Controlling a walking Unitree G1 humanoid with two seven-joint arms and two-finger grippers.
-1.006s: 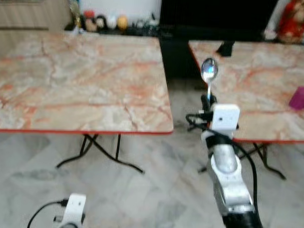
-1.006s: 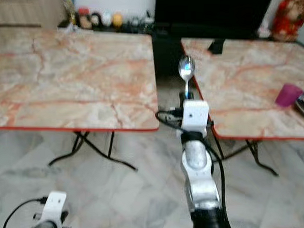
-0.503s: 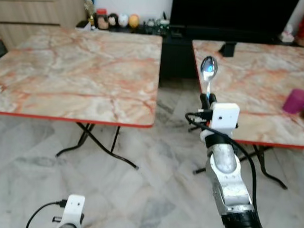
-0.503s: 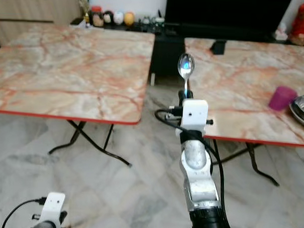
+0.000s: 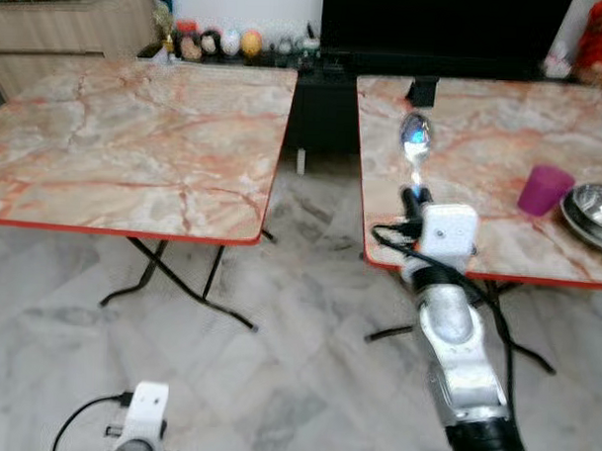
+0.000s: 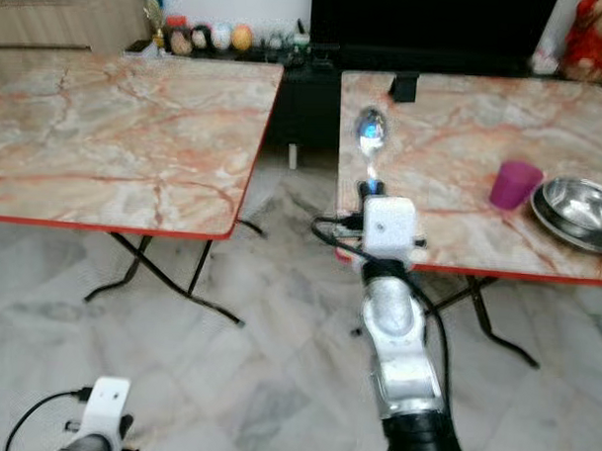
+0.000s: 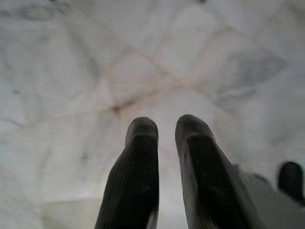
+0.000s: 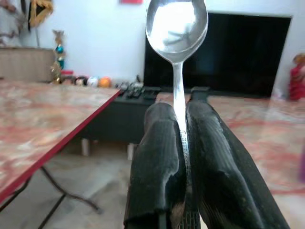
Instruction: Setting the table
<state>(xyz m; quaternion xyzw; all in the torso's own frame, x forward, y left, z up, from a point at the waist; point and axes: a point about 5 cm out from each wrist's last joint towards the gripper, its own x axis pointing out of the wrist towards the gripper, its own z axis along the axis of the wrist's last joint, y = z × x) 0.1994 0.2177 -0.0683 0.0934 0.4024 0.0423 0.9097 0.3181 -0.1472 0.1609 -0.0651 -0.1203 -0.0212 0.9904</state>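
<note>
A metal spoon (image 5: 415, 135) stands upright, bowl end up, with my right gripper (image 5: 413, 198) shut on its handle. In the right wrist view the handle is pinched between the two black fingers (image 8: 159, 143) and the spoon's bowl (image 8: 176, 24) rises above them. The spoon hovers over the near left corner of the right marble table (image 5: 482, 133). On that table stand a purple cup (image 5: 544, 188) and a metal bowl (image 5: 593, 211) at the right. My left gripper (image 7: 164, 126) hangs idle above the floor, shut, holding nothing.
A second marble table (image 5: 136, 141) stands to the left, with a floor gap between the two. Both have folding black legs. A small black object (image 5: 421, 89) sits at the right table's far edge. A dark TV cabinet (image 5: 426, 32) and figurines (image 5: 218, 43) line the back wall.
The whole picture has shifted as the camera moved: the tables sit further left and the metal bowl shows more fully. The right gripper still holds the spoon upright.
</note>
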